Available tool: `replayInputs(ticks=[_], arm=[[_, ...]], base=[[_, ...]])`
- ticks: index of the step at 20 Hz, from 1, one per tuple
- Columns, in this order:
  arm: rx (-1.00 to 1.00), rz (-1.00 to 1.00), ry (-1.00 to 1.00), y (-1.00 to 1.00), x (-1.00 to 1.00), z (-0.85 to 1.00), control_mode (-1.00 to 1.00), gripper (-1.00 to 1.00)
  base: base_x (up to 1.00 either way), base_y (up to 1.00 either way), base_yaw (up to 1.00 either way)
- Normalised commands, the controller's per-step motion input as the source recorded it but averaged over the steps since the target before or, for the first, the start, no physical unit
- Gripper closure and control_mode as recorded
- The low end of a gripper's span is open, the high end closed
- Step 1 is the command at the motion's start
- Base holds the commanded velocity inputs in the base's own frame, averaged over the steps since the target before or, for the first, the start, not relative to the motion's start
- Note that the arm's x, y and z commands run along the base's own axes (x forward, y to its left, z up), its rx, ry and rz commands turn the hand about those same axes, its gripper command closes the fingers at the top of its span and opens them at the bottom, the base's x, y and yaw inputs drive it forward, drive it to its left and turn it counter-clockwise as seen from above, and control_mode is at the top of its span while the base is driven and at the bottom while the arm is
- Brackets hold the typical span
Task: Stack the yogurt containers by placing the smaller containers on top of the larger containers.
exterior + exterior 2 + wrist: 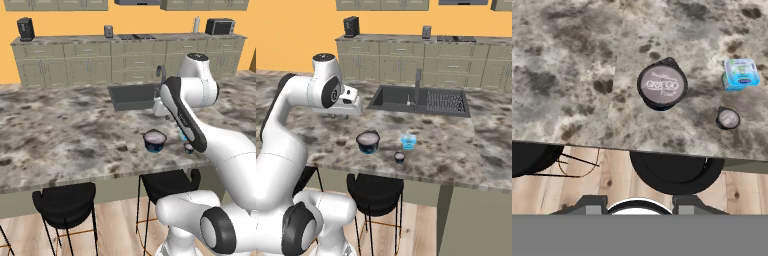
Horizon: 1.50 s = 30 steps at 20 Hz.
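The larger container, a wide navy tub (155, 140) (368, 142) (662, 86) with a pale lid, stands upright near the front edge of the marble island counter (331, 135). To its right sit the two smaller containers. One is a light blue pot (408, 141) (741, 74); my arm hides most of it in the left base view. The other is a tiny dark pot (188, 147) (399, 157) (728, 118) with a whitish top, closer to the edge. My gripper (338, 115) (639, 204) hovers above the counter, left of the tub and clear of it. Its fingers stand apart with nothing between them.
A dark sink (132, 96) (421, 100) with a faucet (418, 80) is set into the counter behind the pots. Black stools (65, 200) (375, 192) stand below the counter's front edge. Cabinets line the back wall.
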Motion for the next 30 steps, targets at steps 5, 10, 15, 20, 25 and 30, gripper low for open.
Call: replayInputs(ticks=[5,10,15,20,25,30], arm=[[-0.01,0.00,0.00,0.00,0.00,0.00,-1.00,-1.00],[0.00,0.00,0.00,0.00,0.00,0.00,-1.00,-1.00],[0.00,0.00,0.00,0.00,0.00,0.00,-1.00,-1.00],[0.00,0.00,0.00,0.00,0.00,0.00,-1.00,-1.00],[0.00,-0.01,0.00,-0.20,0.01,0.00,-1.00,-1.00],[0.00,0.00,0.00,-0.06,0.01,-0.14,-1.00,-1.00]], base=[[0.00,0.00,0.00],[0.00,0.00,0.00],[0.00,0.00,0.00],[0.00,0.00,0.00],[0.00,0.00,0.00],[0.00,0.00,0.00]])
